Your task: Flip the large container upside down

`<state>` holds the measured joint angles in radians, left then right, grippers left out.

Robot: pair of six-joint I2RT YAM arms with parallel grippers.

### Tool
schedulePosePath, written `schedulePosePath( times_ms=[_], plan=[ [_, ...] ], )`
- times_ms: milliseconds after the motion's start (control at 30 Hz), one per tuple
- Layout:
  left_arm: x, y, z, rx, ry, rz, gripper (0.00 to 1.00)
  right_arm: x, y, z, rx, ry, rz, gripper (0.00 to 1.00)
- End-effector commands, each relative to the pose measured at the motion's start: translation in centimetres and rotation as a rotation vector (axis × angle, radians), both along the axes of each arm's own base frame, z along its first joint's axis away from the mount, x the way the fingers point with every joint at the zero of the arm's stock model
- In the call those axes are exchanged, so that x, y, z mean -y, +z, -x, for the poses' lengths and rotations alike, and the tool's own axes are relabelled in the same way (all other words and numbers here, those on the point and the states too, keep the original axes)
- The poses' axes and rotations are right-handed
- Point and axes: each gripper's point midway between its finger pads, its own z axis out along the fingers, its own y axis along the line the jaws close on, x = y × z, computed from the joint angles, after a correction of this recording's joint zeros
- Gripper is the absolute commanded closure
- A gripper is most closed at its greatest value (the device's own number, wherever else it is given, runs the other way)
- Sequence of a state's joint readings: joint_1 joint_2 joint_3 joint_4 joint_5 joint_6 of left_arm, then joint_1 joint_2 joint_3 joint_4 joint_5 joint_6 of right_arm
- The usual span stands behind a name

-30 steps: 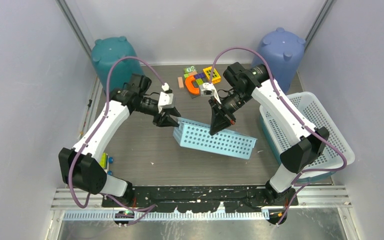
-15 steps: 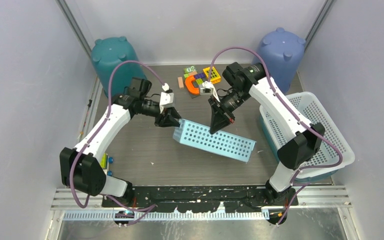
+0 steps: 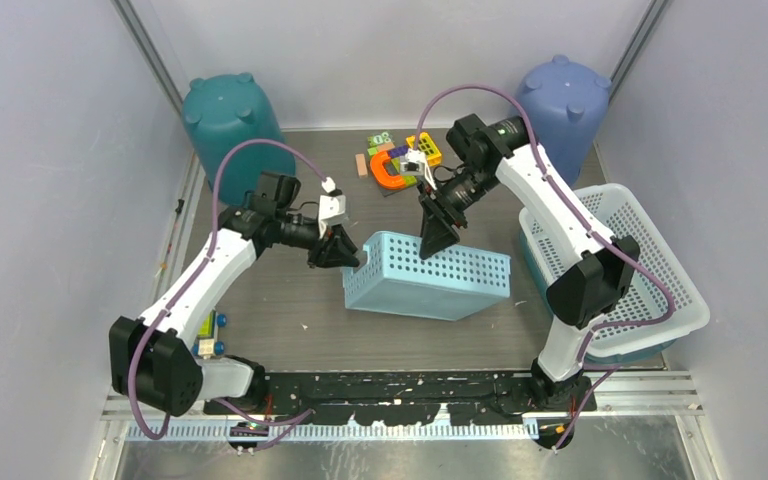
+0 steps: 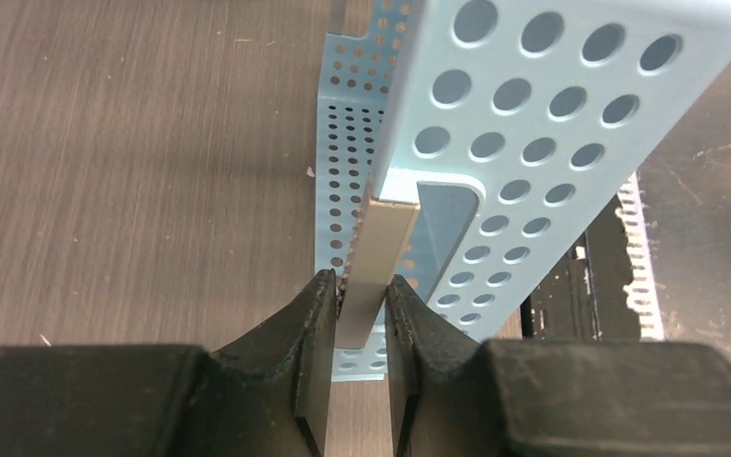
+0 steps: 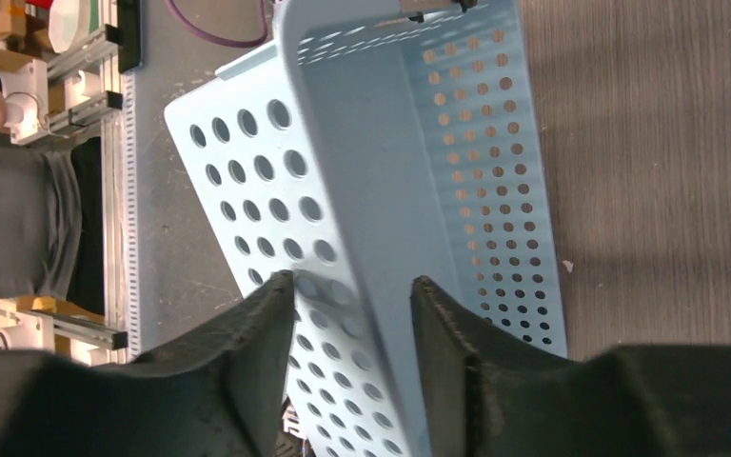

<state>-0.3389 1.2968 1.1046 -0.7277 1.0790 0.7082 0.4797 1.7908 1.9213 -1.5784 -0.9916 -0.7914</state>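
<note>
Light: was bright and even, from overhead — no glare.
Shadows: were soft, faint on the table (image 3: 280,290) beside the large container (image 3: 430,275).
Focus: overhead view was sharp; wrist views softened at bottom edges.

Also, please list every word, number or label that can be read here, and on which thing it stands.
None can be read.
On the small green piece among the toys: pale marks, too small to read.
On the light blue basket: only holes, no lettering.
</note>
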Motion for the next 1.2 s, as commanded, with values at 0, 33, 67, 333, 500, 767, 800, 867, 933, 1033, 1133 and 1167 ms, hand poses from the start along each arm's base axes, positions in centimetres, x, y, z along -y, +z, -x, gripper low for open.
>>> schedulePosePath(
  times_ms=[0,33,67,333,500,767,800,867,933,1033,1133,1167],
  plan=[
    [0.1,0.7,-0.7,-0.051,0.101,0.017,1.0,0.6,-0.1,0.3,-0.041,-0.039,0.067,0.43],
    [0.0,0.3,-1.0,-0.063,0.132,0.005,1.0,0.6,-0.1,0.2,-0.033,-0.044,0.069,0.41],
    [-0.1,0.0,-1.2,-0.073,0.155,-0.003,1.0,0.5,-0.1,0.0,-0.025,-0.053,0.073,0.38],
    [-1.5,-2.5,-2.2,-0.115,0.3,-0.099,1.0,0.6,0.3,-2.4,0.125,-0.162,0.081,0.1],
    [-1.9,-3.3,-2.3,-0.133,0.334,-0.117,1.0,0.5,0.2,-4.4,0.203,-0.259,0.091,0.03],
    [-2.4,-3.7,-2.8,-0.148,0.394,-0.142,1.0,0.9,1.5,-7.6,0.352,-0.446,0.073,0.0],
    [-2.4,-3.7,-2.8,-0.152,0.402,-0.141,1.0,1.1,1.7,-8.0,0.371,-0.467,0.074,0.0],
    [-2.5,-3.7,-3.1,-0.157,0.422,-0.141,1.0,1.3,2.1,-8.5,0.394,-0.499,0.074,0.0],
    [-2.5,-3.8,-3.4,-0.163,0.442,-0.141,1.0,1.4,2.4,-8.6,0.41,-0.507,0.069,0.0],
    [-2.5,-3.6,-3.8,-0.16,0.468,-0.132,1.0,1.5,2.2,-8.1,0.406,-0.497,0.067,0.0],
    [-2.5,-3.0,-4.3,-0.149,0.487,-0.118,1.0,1.5,1.3,-7.4,0.376,-0.46,0.08,0.0],
    [-2.4,-2.8,-4.5,-0.146,0.49,-0.112,1.0,1.6,1.1,-7.2,0.371,-0.454,0.087,0.0]
  ],
)
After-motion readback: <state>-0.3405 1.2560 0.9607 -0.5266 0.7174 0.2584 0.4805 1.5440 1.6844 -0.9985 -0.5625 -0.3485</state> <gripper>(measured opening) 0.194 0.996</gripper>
